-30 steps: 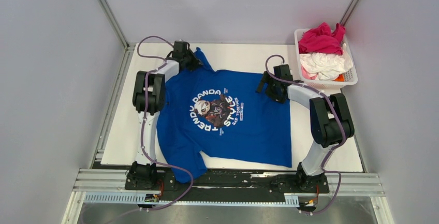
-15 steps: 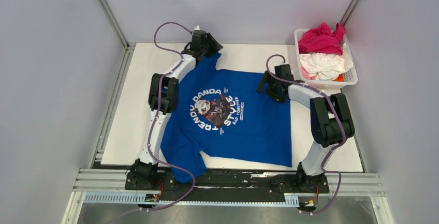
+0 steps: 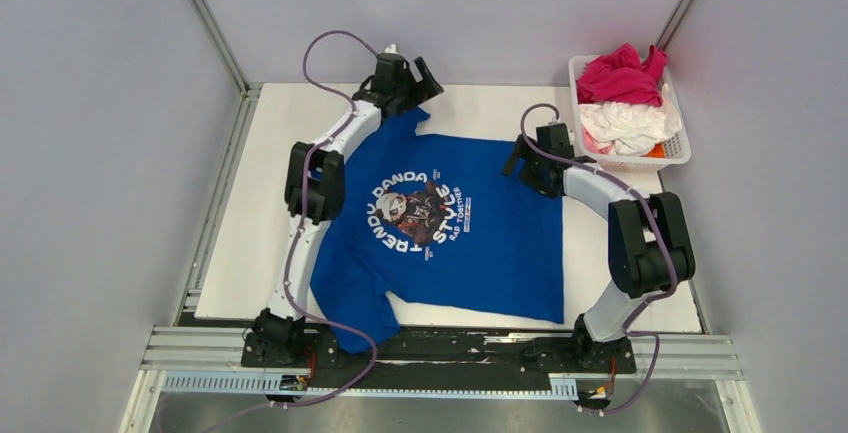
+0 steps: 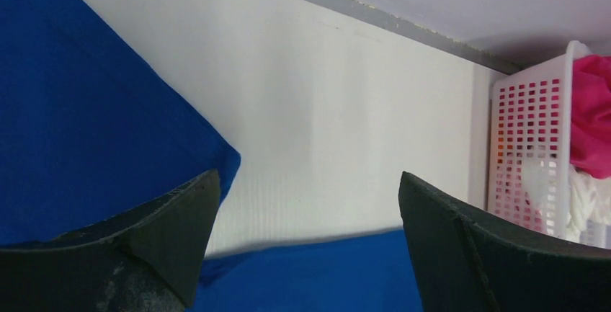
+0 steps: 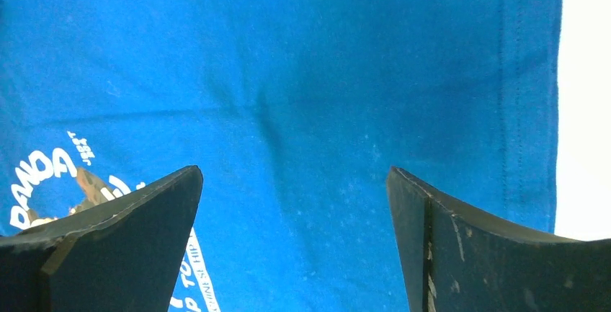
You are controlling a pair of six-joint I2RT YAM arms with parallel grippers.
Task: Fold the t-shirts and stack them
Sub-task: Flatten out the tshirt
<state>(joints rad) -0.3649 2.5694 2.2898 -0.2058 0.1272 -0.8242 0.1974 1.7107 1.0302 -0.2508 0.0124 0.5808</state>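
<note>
overhead, a white surface (image 3: 480, 103) lies in a booth with plain grey walls (image 3: 100, 153), metal posts (image 3: 205, 18) in the far corners and a metal rail (image 3: 450, 351) along the near edge. the blue shirt (image 3: 480, 243) lies spread flat on the surface, print up, hem toward the right, with one sleeve drooping over the near edge onto the rail. a white basket (image 3: 684, 148) sits at the far right corner, holding the pink shirt (image 3: 620, 78) bunched beside the white shirt (image 3: 628, 123).

the left tool (image 3: 408, 78) is at the shirt's far sleeve, and the right tool (image 3: 525, 158) is over its far right corner. only the wrist views show the fingers plainly: both tools are spread wide with nothing between them. the left wrist view adds bare surface between two blue edges and the basket's lattice wall. the right wrist view adds the hem stitching (image 5: 508, 110) and some white lettering (image 5: 43, 175).
</note>
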